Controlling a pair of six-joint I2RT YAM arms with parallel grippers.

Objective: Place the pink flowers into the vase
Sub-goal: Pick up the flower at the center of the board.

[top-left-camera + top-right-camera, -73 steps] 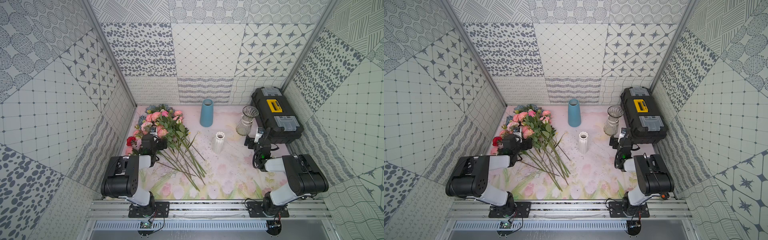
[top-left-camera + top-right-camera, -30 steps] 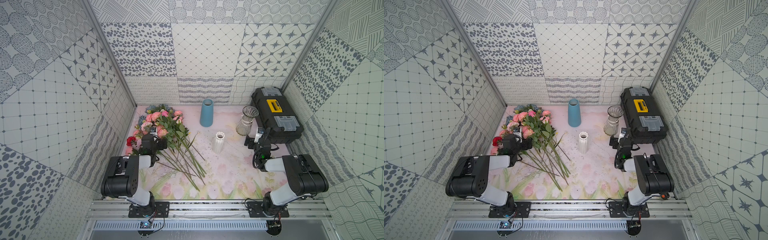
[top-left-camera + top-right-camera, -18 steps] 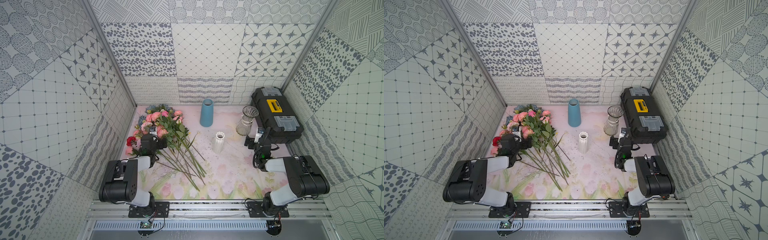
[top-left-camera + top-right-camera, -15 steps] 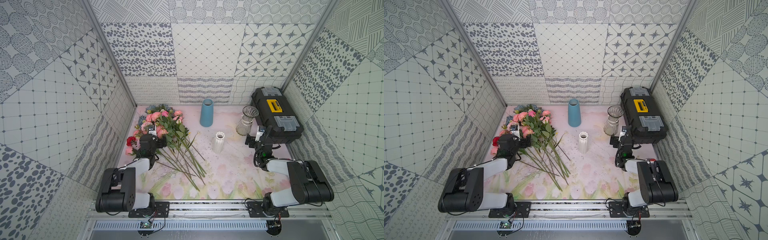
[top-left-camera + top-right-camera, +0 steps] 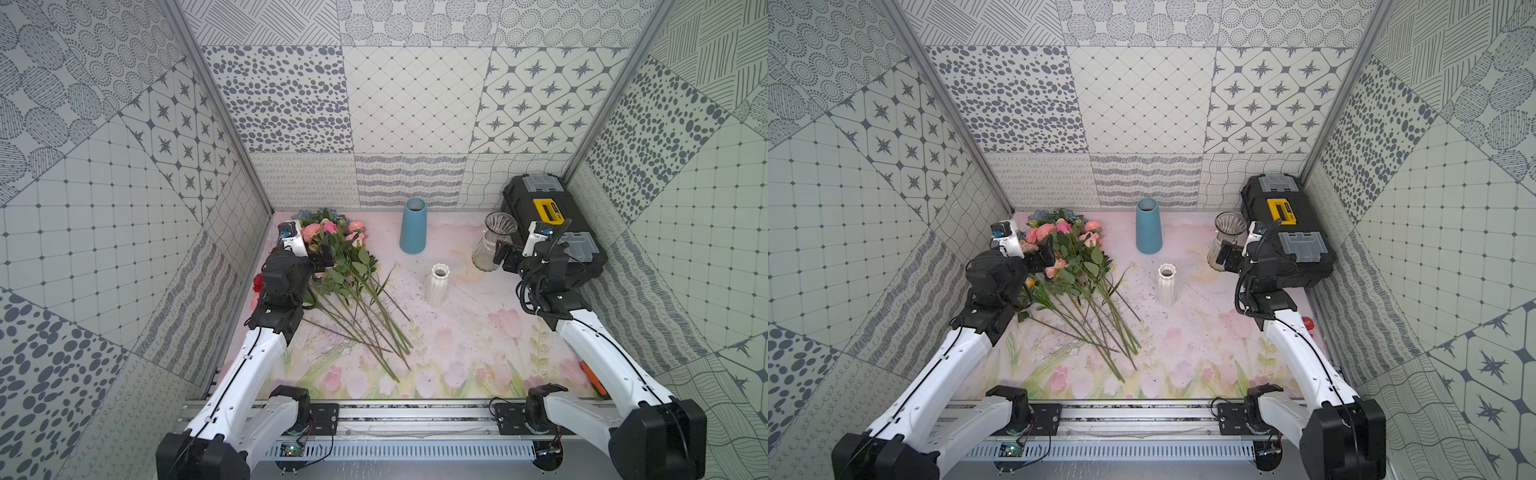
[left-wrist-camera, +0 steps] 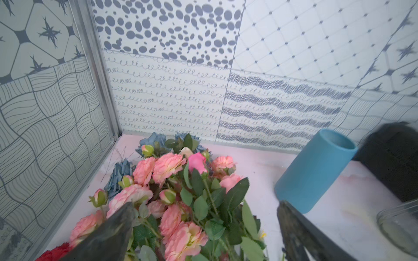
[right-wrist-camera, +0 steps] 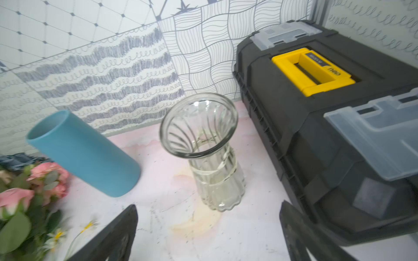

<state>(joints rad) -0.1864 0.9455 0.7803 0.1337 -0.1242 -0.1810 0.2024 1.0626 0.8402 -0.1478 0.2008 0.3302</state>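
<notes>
The pink flowers (image 5: pixel 311 232) (image 5: pixel 1042 232) lie in a bunch at the back left of the table, their green stems (image 5: pixel 374 328) fanning toward the front centre. My left gripper (image 5: pixel 323 255) (image 5: pixel 1044 254) hovers open over the blooms (image 6: pixel 172 167) (image 6: pixel 205 203), holding nothing. Three vases stand upright: a blue one (image 5: pixel 413 226) (image 5: pixel 1148 226), a clear glass one (image 5: pixel 492 241) (image 5: pixel 1225 237) (image 7: pixel 210 153) and a small white ribbed one (image 5: pixel 438 284) (image 5: pixel 1166 284). My right gripper (image 5: pixel 505 261) (image 5: pixel 1228 257) (image 7: pixel 209 205) is open just in front of the glass vase, empty.
A black toolbox (image 5: pixel 548 224) (image 7: pixel 316 101) with a yellow handle fills the back right corner, beside the glass vase. Dusty blue flowers (image 5: pixel 305 215) (image 6: pixel 119 174) and a red bloom (image 5: pixel 258 282) lie with the bunch against the left wall. An orange object (image 5: pixel 590 376) lies front right.
Both arms have lifted, their elbows swinging up and toward the front. The left gripper has risen over the blooms and the right one has risen too. Flowers and vases have not moved.
</notes>
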